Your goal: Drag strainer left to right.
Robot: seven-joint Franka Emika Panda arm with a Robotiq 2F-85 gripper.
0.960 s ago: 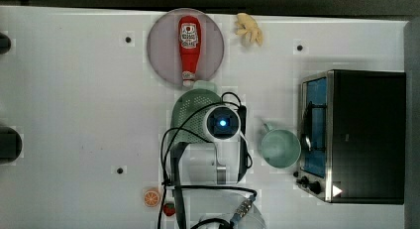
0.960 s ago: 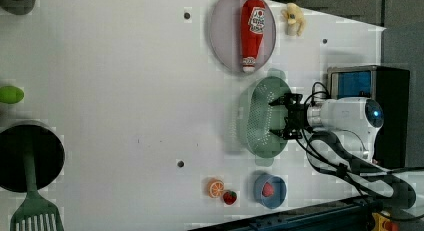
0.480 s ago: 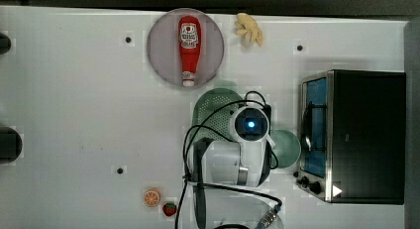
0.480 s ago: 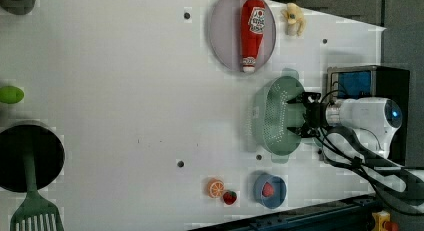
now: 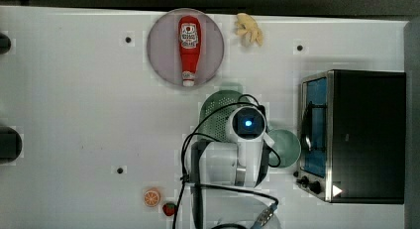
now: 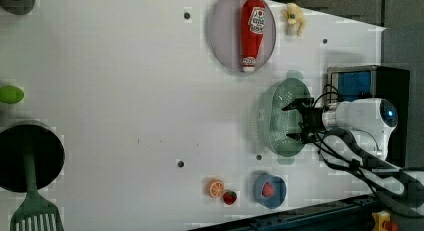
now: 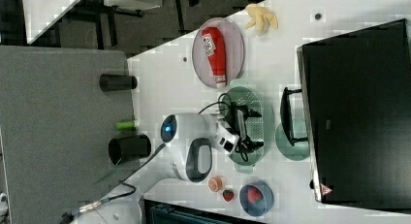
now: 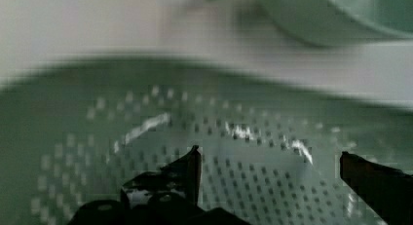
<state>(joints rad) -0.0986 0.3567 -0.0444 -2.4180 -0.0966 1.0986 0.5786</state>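
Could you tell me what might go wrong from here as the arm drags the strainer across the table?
1. The mug sits just beyond the strainer toward the top view's right, so further dragging could knock it into the toaster oven.
2. The open gripper only rests inside the bowl, so it could ride over the rim and lose the strainer.

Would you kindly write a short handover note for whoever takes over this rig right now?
Claw: open wide, fingers spread inside the strainer, gripping nothing.
Strainer: on the white table, below the plate with the ketchup bottle in the left view. In the top view, the mug lies to the strainer's right, just left of the toaster oven.
Done: the strainer has slid toward the top view's right over the last second.
Left: probably little room remains before the mug; judge whether the drag is far enough, then lift the claw out.
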